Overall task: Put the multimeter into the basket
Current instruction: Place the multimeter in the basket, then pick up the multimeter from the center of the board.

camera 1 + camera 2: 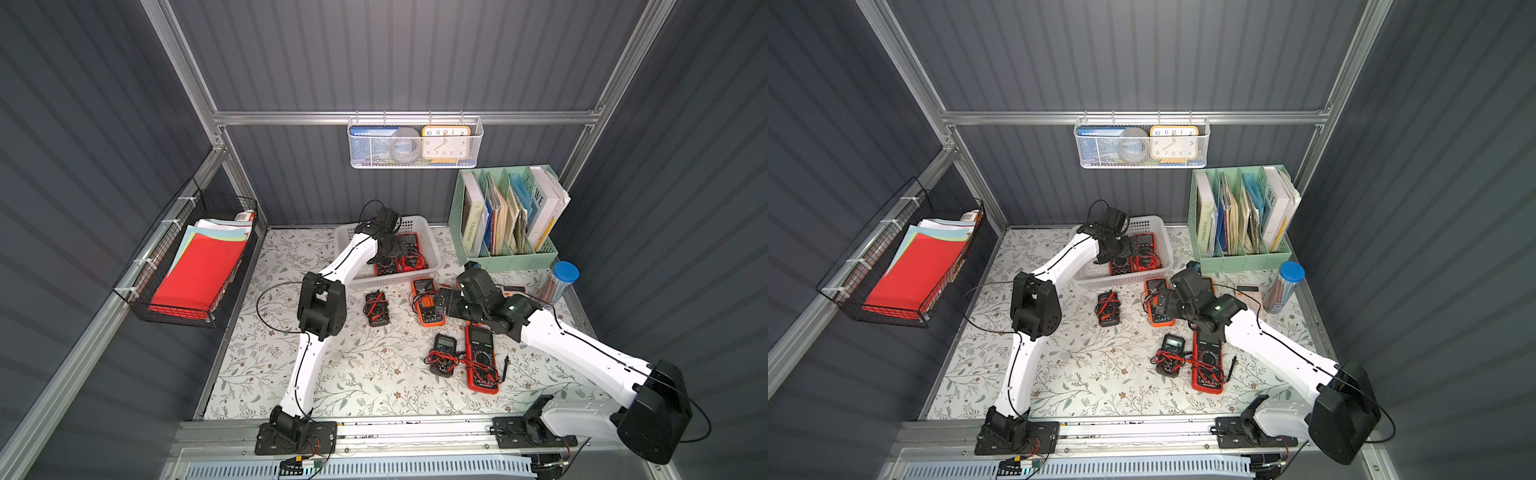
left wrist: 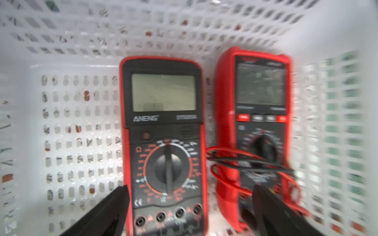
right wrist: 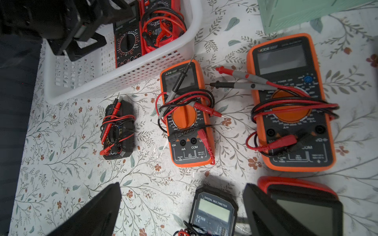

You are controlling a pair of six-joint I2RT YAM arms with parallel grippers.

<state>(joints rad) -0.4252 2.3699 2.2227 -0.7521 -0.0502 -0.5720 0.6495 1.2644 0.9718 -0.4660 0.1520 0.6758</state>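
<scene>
At the near edge a metal rail (image 1: 415,430) carries both arm bases. Beyond it the floral table (image 1: 257,374) lies open on the near left, with the left arm reaching across that stretch.

There are seven multimeters in all, five on the table and two in the basket. Nearest are the large red multimeter (image 1: 481,361) and, just beside it on the left, the black SZ308 multimeter (image 3: 213,210); their leads tangle together. Farther in stand three more:
- the small black multimeter (image 1: 376,308), wound in its leads and well apart from the others
- the first orange multimeter (image 3: 187,114), its top just beside the near wall of the basket (image 3: 131,79)
- the second orange multimeter (image 3: 290,102), whose probes reach toward the first

The right gripper (image 3: 182,186) hangs over this group with its fingers (image 3: 98,212) spread wide, holding nothing.

Inside the basket the ANENG multimeter (image 2: 163,143) and the wrapped red multimeter (image 2: 259,122) lie side by side against one side wall, with bare perforated floor on the other side. The left gripper (image 2: 190,187) is down in the basket with its jaws apart over the two. That view is blurred, but it seems to grip neither.

At the back stand one green file rack (image 1: 503,257) and one blue-lidded jar (image 1: 565,272), close to the table's far right edge.
</scene>
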